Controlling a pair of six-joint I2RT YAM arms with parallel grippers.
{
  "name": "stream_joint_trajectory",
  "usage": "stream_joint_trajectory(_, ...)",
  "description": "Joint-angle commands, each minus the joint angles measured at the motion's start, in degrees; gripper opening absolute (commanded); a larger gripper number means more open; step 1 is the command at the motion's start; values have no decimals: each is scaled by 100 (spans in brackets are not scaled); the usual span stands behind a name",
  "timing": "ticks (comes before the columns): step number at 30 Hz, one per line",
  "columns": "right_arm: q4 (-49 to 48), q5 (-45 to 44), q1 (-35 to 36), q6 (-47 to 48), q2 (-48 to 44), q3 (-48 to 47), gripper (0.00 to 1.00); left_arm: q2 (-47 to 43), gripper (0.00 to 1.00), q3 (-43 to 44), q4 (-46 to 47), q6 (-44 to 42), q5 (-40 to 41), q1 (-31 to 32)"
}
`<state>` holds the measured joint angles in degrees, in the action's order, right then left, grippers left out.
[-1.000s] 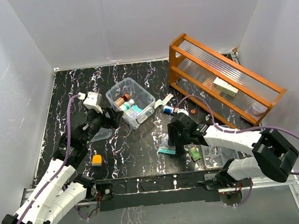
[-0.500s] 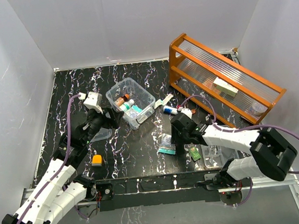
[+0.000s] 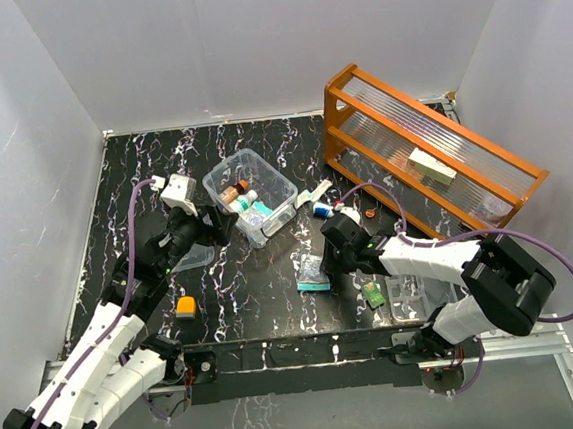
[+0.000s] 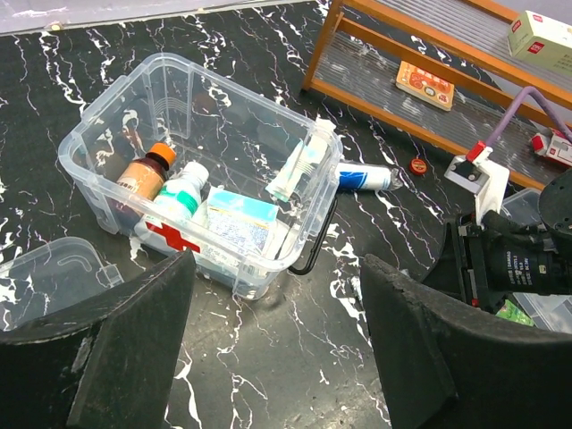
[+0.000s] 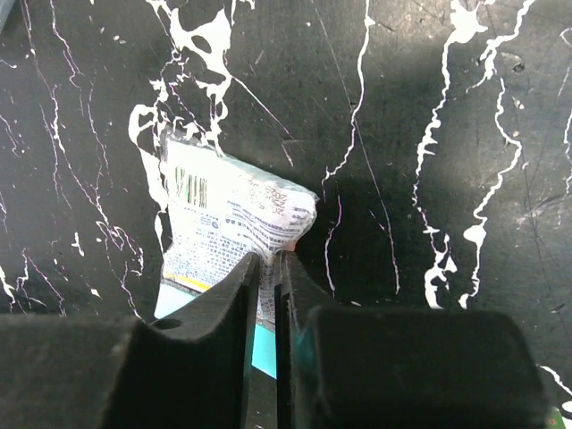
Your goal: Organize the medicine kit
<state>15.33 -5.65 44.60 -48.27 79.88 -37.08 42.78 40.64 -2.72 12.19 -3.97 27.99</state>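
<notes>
Seen from the right wrist, the right hand (image 5: pixel 270 264) covers the near edge of the packet (image 5: pixel 234 219), whose print is too small to read. From the left wrist, the left hand (image 4: pixel 277 261) shows 2 fingers (image 4: pixel 116 357), blurred and cut by the bottom edge. Left of the medicine kit (image 4: pixel 192 170), a clear plastic piece (image 4: pixel 45 268) runs off the frame, partly behind 1 finger. Labels inside the kit are illegible.

Surface (image 3: pixel 142 172): bare along back and left side.
Medicine kit (image 3: pixel 275 175): open from above; near half filled with bottles and cartons.
Gap between kit and orange rack (image 3: pixel 432 157): narrowed by tube (image 4: pixel 362 177).
Front centre: packet (image 5: pixel 228 214), pinched by right tool (image 5: pixel 270 268).
Front right: clear tray (image 3: pixel 409 294).
</notes>
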Motion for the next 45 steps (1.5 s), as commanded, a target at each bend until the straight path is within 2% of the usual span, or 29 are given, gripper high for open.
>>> stream_joint_trajectory(1, -102, -73, -8, 15, 147, 39, 6, -25, 73, 258, -64, -10, 3, 9)
stream_joint_trajectory(3, -208, -39, -12, 47, 130, 54, 0, -10, 74, 231, -33, 15, -3, 9)
stream_joint_trajectory(8, -526, 68, -5, 113, -69, 120, 0, 206, 75, 274, -97, 96, -122, 8)
stream_joint_trajectory(13, -1128, 372, -12, 213, -438, 299, 0, 380, 75, 126, -270, 627, -432, 12)
stream_joint_trajectory(17, -1924, 872, -4, 227, -706, 588, 0, 114, 76, -318, -123, 1258, -780, 14)
stream_joint_trajectory(23, -2329, 1372, -7, 340, -921, 656, 0, -443, 80, -1198, 324, 2336, -1191, 9)
stream_joint_trajectory(29, -2776, 1882, -7, 590, -1254, 737, 0, -192, 83, -1935, 1035, 3176, -2161, 13)
stream_joint_trajectory(31, -2813, 2175, -3, 878, -1288, 684, 0, 10, 84, -1927, 1082, 3131, -2475, 14)
stream_joint_trajectory(36, -2209, 2722, 0, 2075, -1396, 374, 0, 520, 84, -1420, 457, 2644, -3067, 14)
stream_joint_trajectory(40, -2132, 2862, -2, 2352, -1557, 289, 0, 970, 78, -1257, 496, 2777, -3654, 12)
stream_joint_trajectory(45, -2664, 2506, 2, 1573, -1569, 352, 0, 952, 67, -1689, 1536, 3563, -3705, 19)
